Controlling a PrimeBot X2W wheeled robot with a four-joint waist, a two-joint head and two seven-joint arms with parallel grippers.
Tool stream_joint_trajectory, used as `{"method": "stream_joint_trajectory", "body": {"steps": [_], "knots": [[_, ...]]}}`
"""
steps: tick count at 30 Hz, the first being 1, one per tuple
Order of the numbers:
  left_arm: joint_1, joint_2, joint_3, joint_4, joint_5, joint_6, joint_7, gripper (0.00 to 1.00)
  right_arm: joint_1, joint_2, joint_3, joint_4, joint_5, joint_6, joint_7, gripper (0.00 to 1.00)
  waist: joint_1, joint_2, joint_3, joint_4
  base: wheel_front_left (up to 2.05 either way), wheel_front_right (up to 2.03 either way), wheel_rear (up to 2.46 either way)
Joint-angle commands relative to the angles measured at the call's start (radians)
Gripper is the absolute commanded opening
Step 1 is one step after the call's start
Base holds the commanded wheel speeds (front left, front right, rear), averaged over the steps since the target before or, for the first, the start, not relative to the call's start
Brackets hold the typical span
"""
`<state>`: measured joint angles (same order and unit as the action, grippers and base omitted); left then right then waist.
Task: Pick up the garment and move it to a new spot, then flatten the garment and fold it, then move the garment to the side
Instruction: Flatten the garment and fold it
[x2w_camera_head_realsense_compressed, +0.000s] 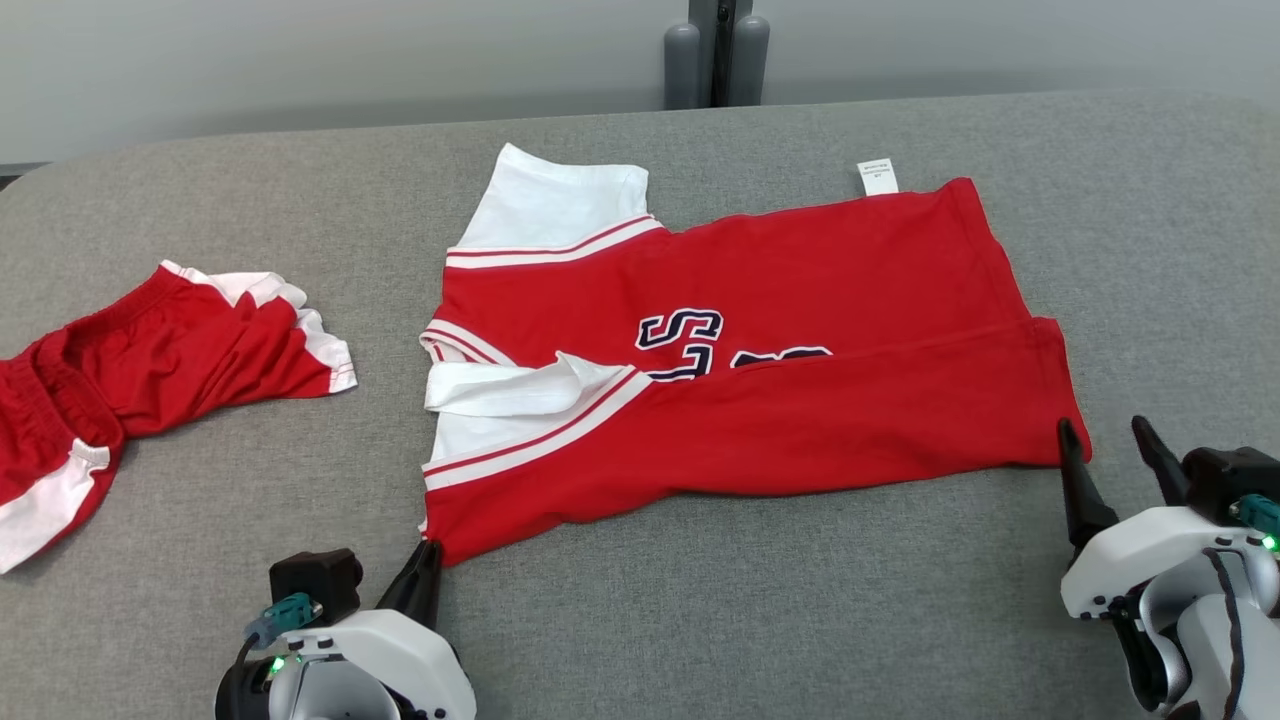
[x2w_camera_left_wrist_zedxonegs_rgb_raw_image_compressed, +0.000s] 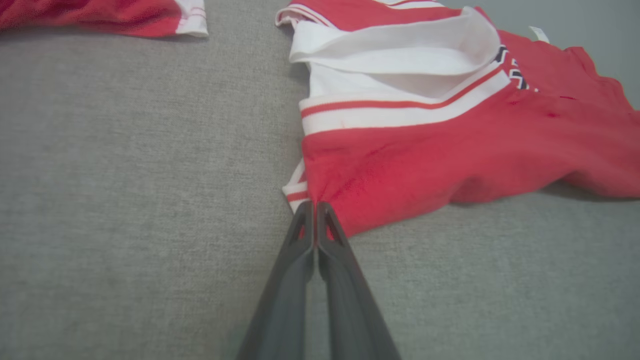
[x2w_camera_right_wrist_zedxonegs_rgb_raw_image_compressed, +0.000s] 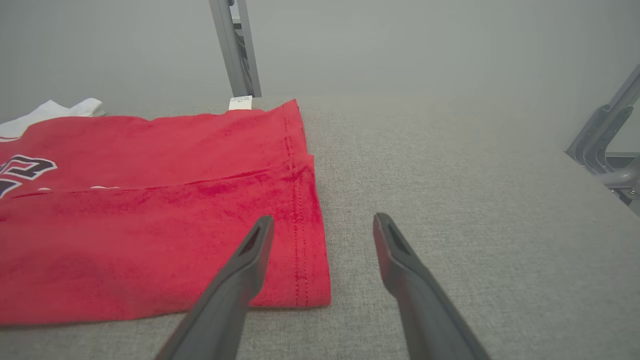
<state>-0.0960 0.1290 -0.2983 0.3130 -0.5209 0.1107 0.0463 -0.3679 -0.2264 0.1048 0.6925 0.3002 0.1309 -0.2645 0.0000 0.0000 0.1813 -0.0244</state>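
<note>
The garment (x2w_camera_head_realsense_compressed: 800, 300) is a red shirt with white sleeves and dark lettering, lying mostly flat on the grey table (x2w_camera_head_realsense_compressed: 750, 610), its near long edge folded over the front. My left gripper (x2w_camera_head_realsense_compressed: 428, 548) is shut on its near left corner; in the left wrist view the closed tips (x2w_camera_left_wrist_zedxonegs_rgb_raw_image_compressed: 315, 206) pinch the puckered red fabric (x2w_camera_left_wrist_zedxonegs_rgb_raw_image_compressed: 450, 150). My right gripper (x2w_camera_head_realsense_compressed: 1102, 425) stands open at the near right corner. In the right wrist view that gripper (x2w_camera_right_wrist_zedxonegs_rgb_raw_image_compressed: 323, 219) straddles the hem (x2w_camera_right_wrist_zedxonegs_rgb_raw_image_compressed: 300, 225), one finger over the cloth and one over bare table.
A second red and white garment (x2w_camera_head_realsense_compressed: 150, 350) lies crumpled at the table's left edge, its hem also at the left wrist view's top (x2w_camera_left_wrist_zedxonegs_rgb_raw_image_compressed: 100, 15). Grey metal posts (x2w_camera_head_realsense_compressed: 715, 50) rise behind the table. A metal frame (x2w_camera_right_wrist_zedxonegs_rgb_raw_image_compressed: 605, 135) stands off the right side.
</note>
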Motion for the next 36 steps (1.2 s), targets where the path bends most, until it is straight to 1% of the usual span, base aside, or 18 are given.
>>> {"method": "stream_joint_trajectory", "body": {"steps": [1,7,12,13,14,15,16,20,26,28,29,33,34,36], "knots": [[0.000,0.015,0.004,-0.003,0.004,-0.004,-0.006,0.00,-0.014,0.002,0.015,0.022,0.015,0.000,-0.002,1.00,0.0000,0.0000,0.002,0.004,0.00,0.00,0.00],[-0.003,0.028,0.000,-0.018,0.016,0.001,-0.027,0.00,-0.097,0.002,0.082,0.172,0.109,0.000,0.023,1.00,0.0000,0.0000,0.017,0.028,0.00,0.00,0.00],[-0.021,0.027,-0.012,-0.022,0.021,-0.009,-0.033,0.00,-0.164,-0.003,0.127,0.271,0.166,0.000,0.033,1.00,0.0000,0.0000,0.028,0.043,0.00,0.00,0.00],[-0.025,0.026,-0.016,-0.021,0.023,-0.011,-0.035,0.00,-0.174,-0.004,0.138,0.287,0.177,0.000,0.033,0.86,0.0000,0.0000,0.029,0.045,0.00,0.00,0.00],[-0.028,0.024,-0.019,-0.019,0.026,-0.012,-0.037,0.00,-0.182,-0.008,0.151,0.302,0.180,0.000,0.036,0.45,0.0000,0.0000,0.030,0.048,0.00,0.00,0.00],[-0.032,0.023,-0.023,-0.018,0.027,-0.013,-0.037,0.00,-0.190,-0.015,0.164,0.316,0.183,0.000,0.035,0.27,0.0000,0.0000,0.031,0.051,0.00,0.00,0.00],[-0.036,0.023,-0.026,-0.017,0.028,-0.015,-0.038,0.00,-0.195,-0.019,0.175,0.325,0.188,0.000,0.031,0.01,0.0000,0.0000,0.032,0.055,0.00,0.00,0.00],[-0.040,0.022,-0.037,-0.015,0.035,-0.017,-0.048,0.00,-0.183,-0.041,0.210,0.342,0.210,0.000,0.016,0.00,0.0000,0.0000,0.032,0.063,0.00,0.00,0.00],[-0.007,0.028,-0.044,-0.033,0.036,-0.010,-0.059,0.00,-0.109,-0.068,0.240,0.300,0.242,0.000,0.001,0.00,0.0000,0.0000,0.021,0.055,0.00,0.00,0.00],[0.010,0.035,-0.045,-0.047,0.037,-0.007,-0.064,0.00,-0.080,-0.075,0.244,0.270,0.255,0.000,0.000,0.00,0.0000,0.0000,0.015,0.049,0.00,0.00,0.00],[0.031,0.038,-0.047,-0.066,0.037,-0.003,-0.062,0.00,-0.052,-0.085,0.243,0.231,0.267,0.000,-0.001,0.00,0.0000,0.0000,0.008,0.043,0.00,0.00,0.00],[0.076,0.055,-0.049,-0.117,0.036,0.010,-0.045,0.00,0.010,-0.110,0.228,0.143,0.286,0.000,-0.002,0.00,0.0000,0.0000,-0.003,0.031,0.00,0.00,0.00],[0.076,0.055,-0.049,-0.117,0.036,0.010,-0.045,0.00,0.010,-0.110,0.228,0.143,0.286,0.000,-0.002,0.00,0.0000,0.0000,-0.003,0.031,0.00,0.00,0.00],[0.111,0.073,-0.051,-0.170,0.044,0.029,-0.029,0.00,0.059,-0.130,0.218,0.084,0.292,0.000,-0.002,0.00,0.0000,0.0000,-0.012,0.025,0.00,0.00,0.00]]}}
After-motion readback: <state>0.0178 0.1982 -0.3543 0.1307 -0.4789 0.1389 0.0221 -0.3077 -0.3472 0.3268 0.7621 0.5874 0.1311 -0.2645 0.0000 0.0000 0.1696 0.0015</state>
